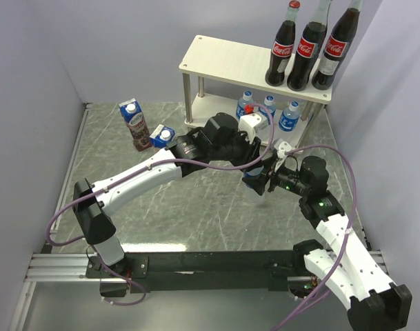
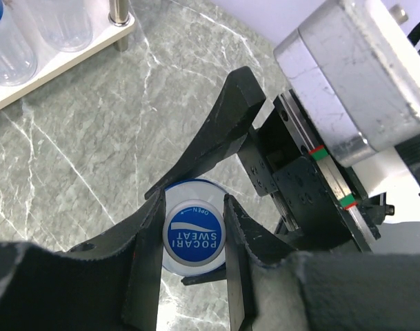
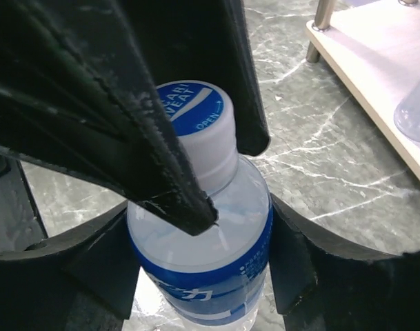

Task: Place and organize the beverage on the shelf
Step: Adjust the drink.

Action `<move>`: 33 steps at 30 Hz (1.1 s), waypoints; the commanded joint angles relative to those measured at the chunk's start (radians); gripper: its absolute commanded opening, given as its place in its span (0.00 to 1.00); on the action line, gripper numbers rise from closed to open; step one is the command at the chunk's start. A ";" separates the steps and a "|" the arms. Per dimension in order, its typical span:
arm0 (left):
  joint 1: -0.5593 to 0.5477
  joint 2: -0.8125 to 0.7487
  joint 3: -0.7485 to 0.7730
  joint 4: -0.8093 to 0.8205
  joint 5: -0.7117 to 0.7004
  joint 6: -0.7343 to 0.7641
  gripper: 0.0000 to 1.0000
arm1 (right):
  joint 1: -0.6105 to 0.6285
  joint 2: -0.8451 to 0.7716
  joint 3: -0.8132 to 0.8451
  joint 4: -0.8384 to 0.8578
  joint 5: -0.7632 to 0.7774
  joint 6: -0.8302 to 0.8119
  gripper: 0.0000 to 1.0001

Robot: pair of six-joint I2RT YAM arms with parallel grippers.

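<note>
Both arms meet in the middle of the tabletop (image 1: 196, 214), and both have hold of one small water bottle (image 3: 210, 241) with a blue cap. The left fingers (image 2: 194, 231) are shut snug on the cap, one on each side. The right fingers (image 3: 203, 262) sit lower down and look pressed on the two sides of the blue label. I cannot tell if the bottle stands on the tabletop or hangs a bit above it. The shelf (image 1: 230, 58) is just behind the arms. Three cola bottles (image 1: 307, 48) stand on its top board and three more water bottles (image 1: 268, 110) stand on the bottom board. Two juice cartons (image 1: 135, 124) wait off to the left. This looks like a hand-off. To do it well, one arm should hold tight before the other lets go, so the bottle does not drop or tip. The arm that lets go should open wide and pull back slowly, without bumping the cap. Then the bottle can go in beside the other water bottles.
</note>
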 commanded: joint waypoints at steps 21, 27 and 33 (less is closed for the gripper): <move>-0.007 -0.371 -0.320 0.414 -0.159 0.050 0.99 | -0.072 0.001 0.076 0.000 -0.022 0.110 0.00; -0.007 -0.480 -0.644 0.602 -0.119 0.050 1.00 | -0.147 -0.014 0.075 0.018 0.030 0.201 0.00; -0.021 -0.425 -0.770 0.713 -0.044 0.022 0.99 | -0.188 -0.026 0.069 0.029 0.092 0.273 0.00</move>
